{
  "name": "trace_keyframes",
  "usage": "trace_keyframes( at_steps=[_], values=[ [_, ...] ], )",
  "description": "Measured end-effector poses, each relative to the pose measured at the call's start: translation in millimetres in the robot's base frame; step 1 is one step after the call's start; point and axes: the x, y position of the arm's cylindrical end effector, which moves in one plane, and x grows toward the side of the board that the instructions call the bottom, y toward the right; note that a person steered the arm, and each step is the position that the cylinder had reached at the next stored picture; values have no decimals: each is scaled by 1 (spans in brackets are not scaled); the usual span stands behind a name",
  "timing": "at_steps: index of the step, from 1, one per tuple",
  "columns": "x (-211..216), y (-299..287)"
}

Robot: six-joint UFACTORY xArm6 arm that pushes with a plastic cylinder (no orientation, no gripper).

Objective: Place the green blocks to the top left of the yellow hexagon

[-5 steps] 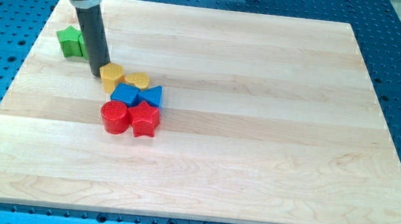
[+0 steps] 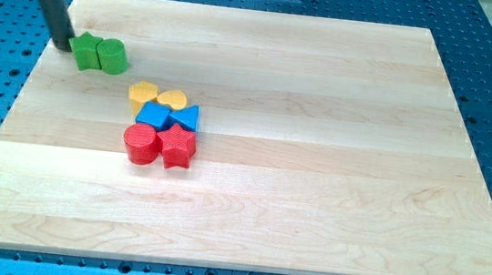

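Two green blocks sit side by side near the board's upper left: a green star-like block [image 2: 85,50] and a green cylinder [image 2: 112,56]. The yellow hexagon [image 2: 142,94] lies below and to the right of them, next to a yellow heart-shaped block [image 2: 171,100]. My tip [image 2: 62,44] rests just left of the green star block, at or very near its edge. The rod rises to the view's top left.
Below the yellow blocks sits a tight cluster: a blue cube [image 2: 153,115], a blue triangle [image 2: 188,118], a red cylinder [image 2: 140,143] and a red star [image 2: 176,146]. The wooden board's left edge [image 2: 32,78] is close to my tip.
The rod has moved from beside the yellow hexagon up and left to the far side of the green blocks. The green cylinder, hidden before, now shows.
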Motion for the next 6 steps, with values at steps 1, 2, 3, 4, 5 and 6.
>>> trace_keyframes(
  at_steps=[1,2,3,4,5,6],
  values=[
    [11,38],
    [11,42],
    [31,35],
    [100,12],
    [49,-12],
    [0,1]
  ],
)
